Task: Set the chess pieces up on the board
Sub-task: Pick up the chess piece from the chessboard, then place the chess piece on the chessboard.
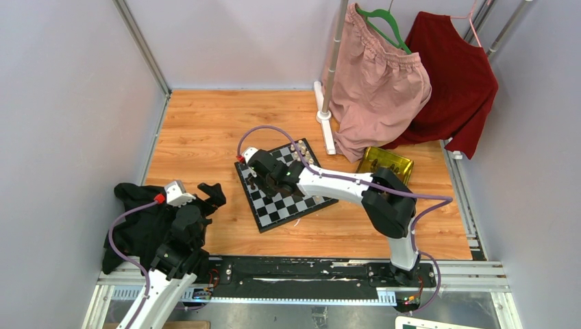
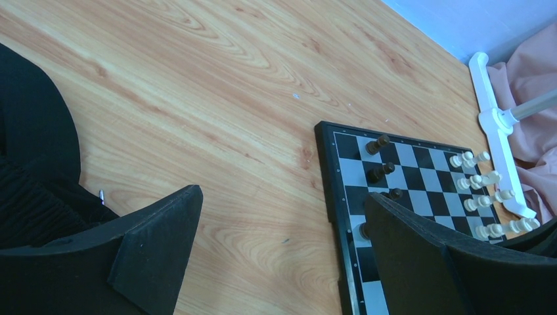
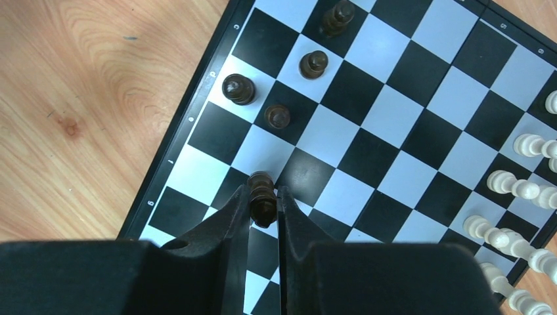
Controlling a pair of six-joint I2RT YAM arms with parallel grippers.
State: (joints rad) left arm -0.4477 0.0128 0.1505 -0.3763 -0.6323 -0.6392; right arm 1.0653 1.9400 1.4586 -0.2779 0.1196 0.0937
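Observation:
The board [image 1: 275, 210] lies tilted at the table's centre. In the right wrist view my right gripper [image 3: 263, 198] is shut on a dark chess piece [image 3: 263, 188], held just over a square near the board's [image 3: 387, 98] left edge. Several more dark chess pieces [image 3: 238, 88] stand upright on that side. Cream-white pieces [image 3: 519, 187] line the opposite edge. From above, my right gripper [image 1: 252, 182] hangs over the board's left part. My left gripper [image 1: 207, 195] rests open left of the board; its view shows bare wood between the fingers [image 2: 157, 243] and the board [image 2: 420, 170] beyond.
A black cloth [image 1: 133, 219] lies beside the left arm. A gold tray [image 1: 389, 164] sits right of the board. A white rack base [image 1: 324, 116] stands behind it, with a pink garment [image 1: 377, 89] and a red one [image 1: 455, 75] hanging over the back right.

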